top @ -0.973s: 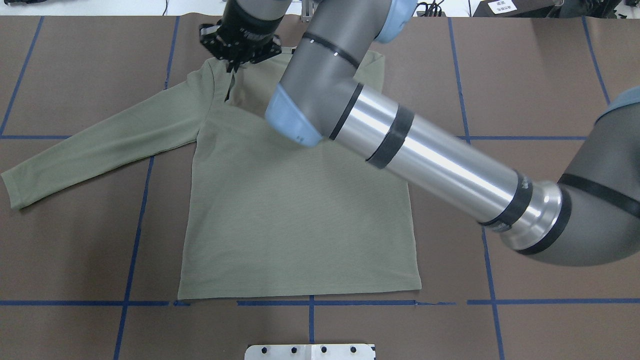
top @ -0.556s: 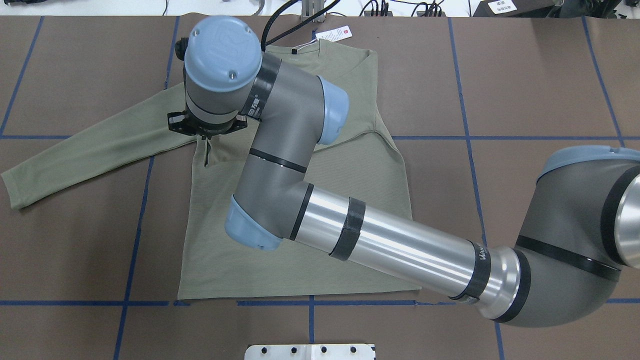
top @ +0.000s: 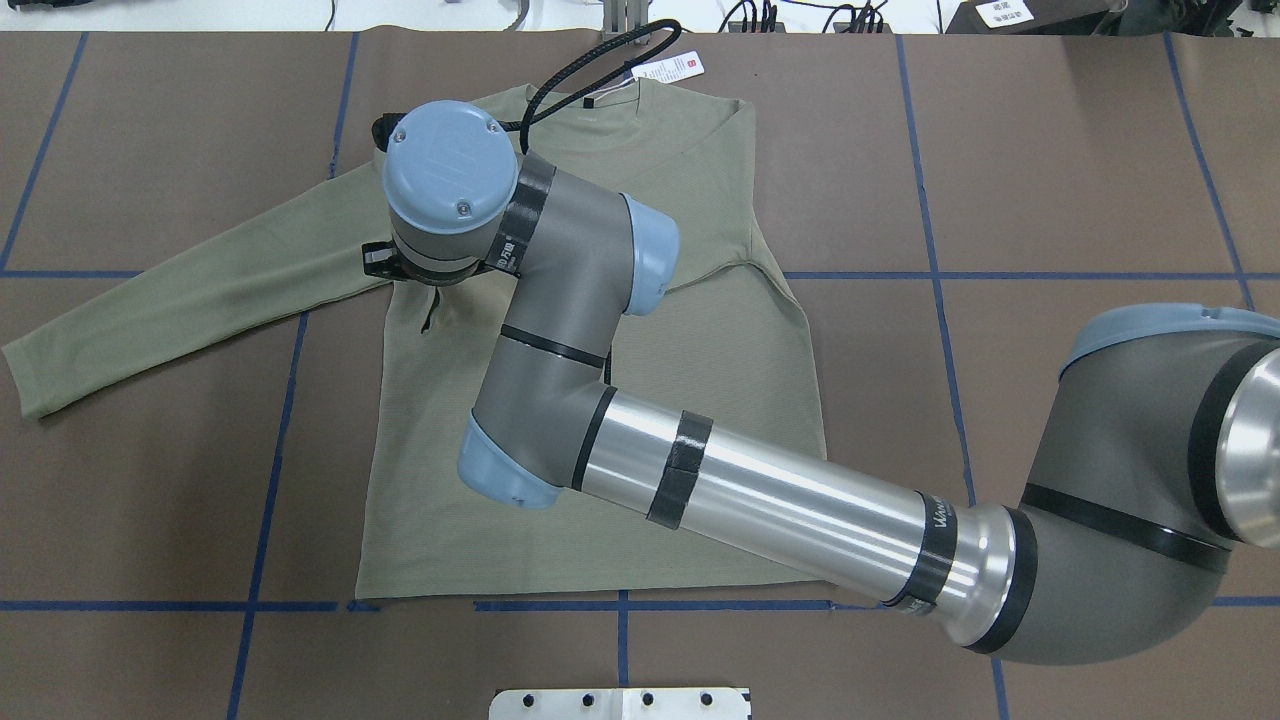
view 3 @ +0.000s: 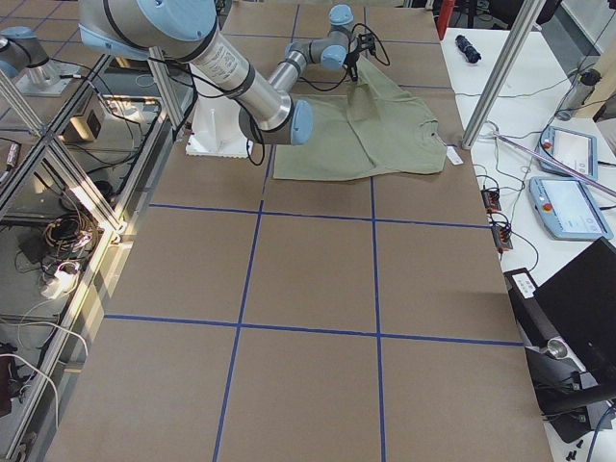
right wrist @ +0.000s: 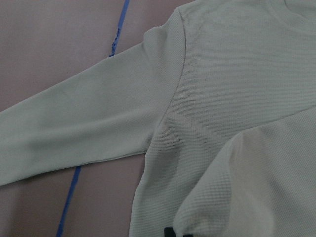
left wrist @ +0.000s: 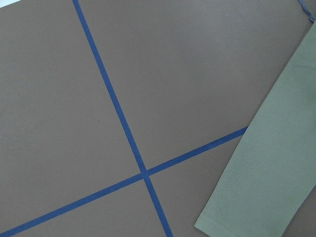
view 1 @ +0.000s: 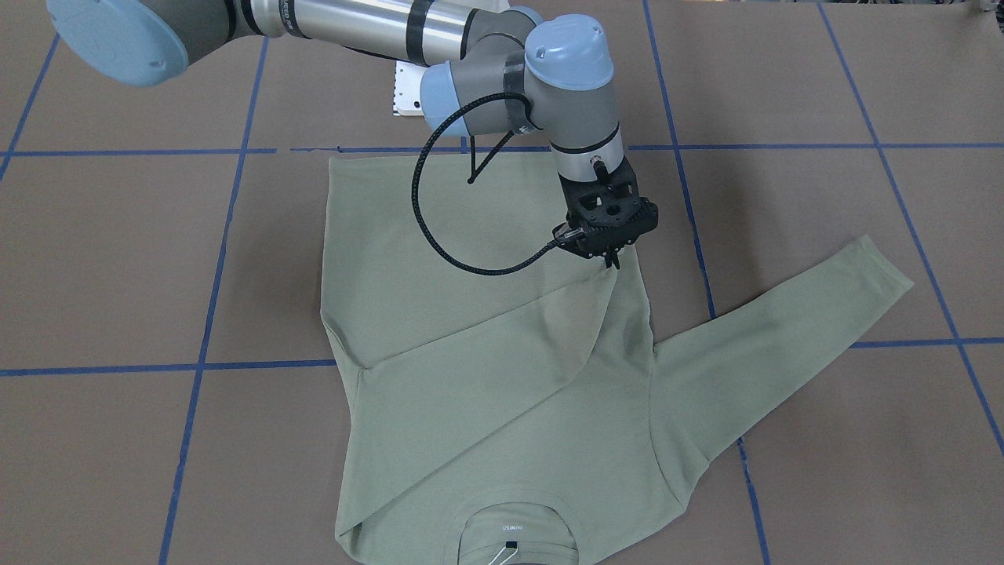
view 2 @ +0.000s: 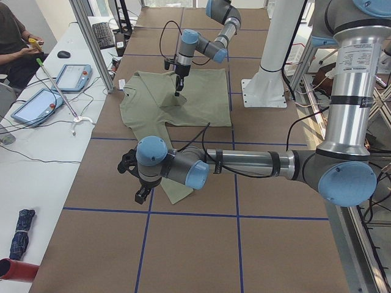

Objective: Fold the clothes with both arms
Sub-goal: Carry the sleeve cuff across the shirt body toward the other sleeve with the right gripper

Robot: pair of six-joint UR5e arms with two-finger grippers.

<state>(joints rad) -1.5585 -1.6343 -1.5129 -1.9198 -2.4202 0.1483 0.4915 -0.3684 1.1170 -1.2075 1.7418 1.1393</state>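
You are watching the right gripper [view 1: 610,257], jaws clamped on the sleeve cuff [view 1: 602,284], dragging it from the collar [view 1: 510,519] toward the opposite armpit [view 1: 655,349] of the shirt [view 1: 392,235] lying flat on the table [view 1: 118,275], seemingly finishing that sleeve's fold.

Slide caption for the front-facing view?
Right end effector pinches a sleeve folded across the green shirt; other sleeve lies outstretched.

The right arm [top: 760,500] is grey tubing with a polished silver forearm, black bands and light blue round joint caps with small screws. A black ribbed cable [view 1: 439,235] loops to its black perforated pincer [view 1: 611,261]. The left arm [view 2: 244,163] looks alike.
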